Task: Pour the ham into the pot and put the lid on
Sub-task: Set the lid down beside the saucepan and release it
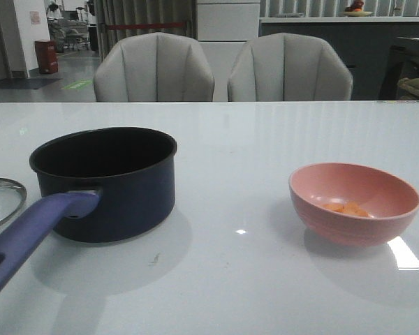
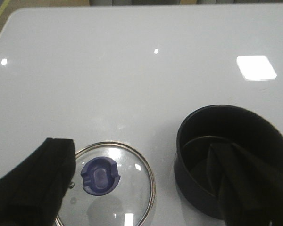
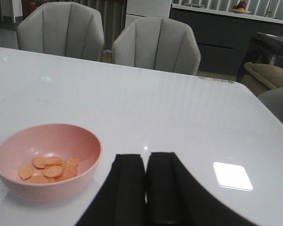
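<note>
The dark navy pot (image 1: 106, 183) stands at the left of the table, its purple-blue handle (image 1: 28, 234) pointing toward me; it also shows in the left wrist view (image 2: 226, 155), empty inside. The glass lid (image 2: 108, 181) with its blue knob (image 2: 100, 175) lies flat just left of the pot; only its edge (image 1: 1, 199) shows in the front view. The pink bowl (image 1: 353, 202) at the right holds orange ham pieces (image 3: 49, 169). My left gripper (image 2: 144, 183) is open above the lid and pot. My right gripper (image 3: 146, 162) is shut and empty, beside the bowl (image 3: 47, 160).
The white table (image 1: 230, 139) is glossy with light glare spots. Two grey chairs (image 1: 223, 70) stand behind its far edge. A dark counter and a sofa edge (image 3: 269, 73) are in the background at the right.
</note>
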`<state>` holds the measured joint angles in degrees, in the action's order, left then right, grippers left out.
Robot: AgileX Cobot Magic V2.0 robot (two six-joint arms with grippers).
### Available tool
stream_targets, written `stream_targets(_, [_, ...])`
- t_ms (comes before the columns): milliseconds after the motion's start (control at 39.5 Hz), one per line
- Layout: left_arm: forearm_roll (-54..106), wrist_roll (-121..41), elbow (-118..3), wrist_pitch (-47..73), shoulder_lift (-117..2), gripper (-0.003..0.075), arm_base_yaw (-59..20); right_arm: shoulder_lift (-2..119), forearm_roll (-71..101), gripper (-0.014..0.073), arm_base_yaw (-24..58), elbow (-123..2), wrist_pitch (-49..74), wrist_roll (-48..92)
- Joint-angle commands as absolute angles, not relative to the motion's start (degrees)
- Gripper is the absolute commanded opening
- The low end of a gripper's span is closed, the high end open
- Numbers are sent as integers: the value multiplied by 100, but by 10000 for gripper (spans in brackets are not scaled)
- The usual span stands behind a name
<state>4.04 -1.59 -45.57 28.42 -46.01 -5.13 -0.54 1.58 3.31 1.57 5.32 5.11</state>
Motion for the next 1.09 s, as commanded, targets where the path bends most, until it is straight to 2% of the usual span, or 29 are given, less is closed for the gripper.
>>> stream_targets(0, [441,-139,-4263,2147,-3861,604,-591,-178,78,157,305,126,69,516])
stream_targets(329, [433,-139,-2389,1354,-1544,604,-591,-173,78,157,305,126,69,516])
stream_targets(481, [428,-139,-1413,78,-661,604,-705,-173,78,157,305,126,69,516])
stream_targets(734, [428,-139,-1351,0,-569,604,-912,-173,78,157,305,126,43,516])
stream_targets(987, [419,-139,-1351,304,-569,604,-912,-167,210,157,311,59,-1105,360])
stream_targets(1063, [269,-139,-1351,315,-569,603,-912,-122,344,157,324,-275,-896,249])
